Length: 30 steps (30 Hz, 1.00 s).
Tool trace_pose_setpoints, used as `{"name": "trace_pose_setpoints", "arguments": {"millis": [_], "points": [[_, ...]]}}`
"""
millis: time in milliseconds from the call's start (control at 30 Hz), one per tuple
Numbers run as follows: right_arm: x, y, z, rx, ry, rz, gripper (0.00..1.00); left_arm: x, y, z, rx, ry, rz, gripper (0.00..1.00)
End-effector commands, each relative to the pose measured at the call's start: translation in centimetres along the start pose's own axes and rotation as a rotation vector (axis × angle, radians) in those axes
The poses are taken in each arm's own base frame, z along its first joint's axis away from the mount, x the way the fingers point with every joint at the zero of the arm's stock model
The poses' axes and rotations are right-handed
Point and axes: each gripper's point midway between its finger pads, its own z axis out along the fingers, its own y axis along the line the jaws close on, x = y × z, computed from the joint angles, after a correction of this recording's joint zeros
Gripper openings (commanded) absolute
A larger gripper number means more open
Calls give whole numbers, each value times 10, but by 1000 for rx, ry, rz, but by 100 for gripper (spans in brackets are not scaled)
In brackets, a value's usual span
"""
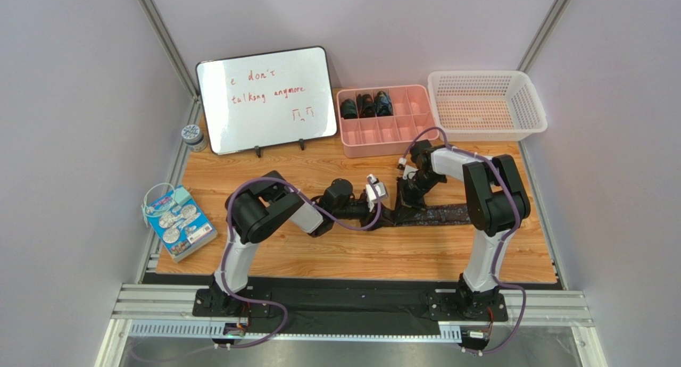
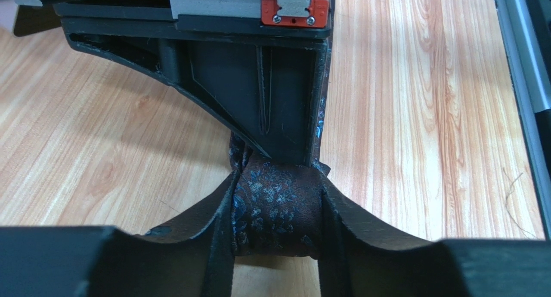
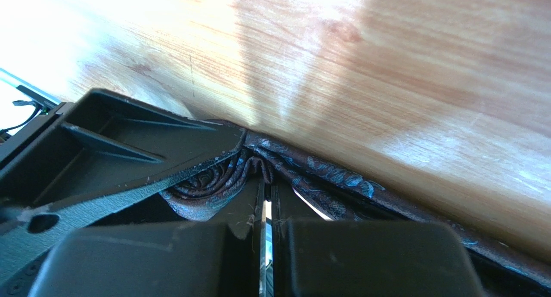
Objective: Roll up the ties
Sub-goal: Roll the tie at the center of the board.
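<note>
A dark tie (image 1: 438, 215) with a blue pattern lies flat along the wooden table, running right from the grippers. Its near end is wound into a short coil (image 2: 278, 210). My left gripper (image 2: 277, 203) has one finger against each side of that coil and is shut on it. My right gripper (image 3: 266, 181) is shut, and its tips press into the bunched fabric (image 3: 213, 184) beside the coil. In the top view the left gripper (image 1: 385, 214) and right gripper (image 1: 408, 198) meet at the tie's left end. Three rolled ties (image 1: 366, 105) sit in the pink tray.
The pink divided tray (image 1: 400, 132) and a white mesh basket (image 1: 486, 104) stand at the back right. A whiteboard (image 1: 268, 98) leans at the back left, a small jar (image 1: 192, 134) beside it. A blue booklet (image 1: 179, 222) lies at the left edge.
</note>
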Motion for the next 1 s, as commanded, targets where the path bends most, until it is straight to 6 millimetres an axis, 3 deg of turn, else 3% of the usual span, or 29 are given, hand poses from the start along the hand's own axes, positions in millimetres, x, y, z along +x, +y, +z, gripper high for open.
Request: {"name": "trace_pose_setpoints", "arguments": {"millis": [0,200,333,500,700,967], "points": [[-31,-58,26,252,-104,-57,0,32,-20,-4,26,139,-1,36],[-34,-23,16,93,-117,-82,3,65,-17,-14,4,371,106,34],[-40,0,-11,-21,-146,-90,23,75,-13,-20,-8,486,143,28],[-37,6,-48,-108,-171,-92,40,92,-15,-37,20,626,148,20],[-26,7,-65,-180,-187,-81,40,106,-22,-57,75,781,136,17],[-21,25,-56,-306,-241,-47,40,120,-20,-85,44,959,83,17]]}}
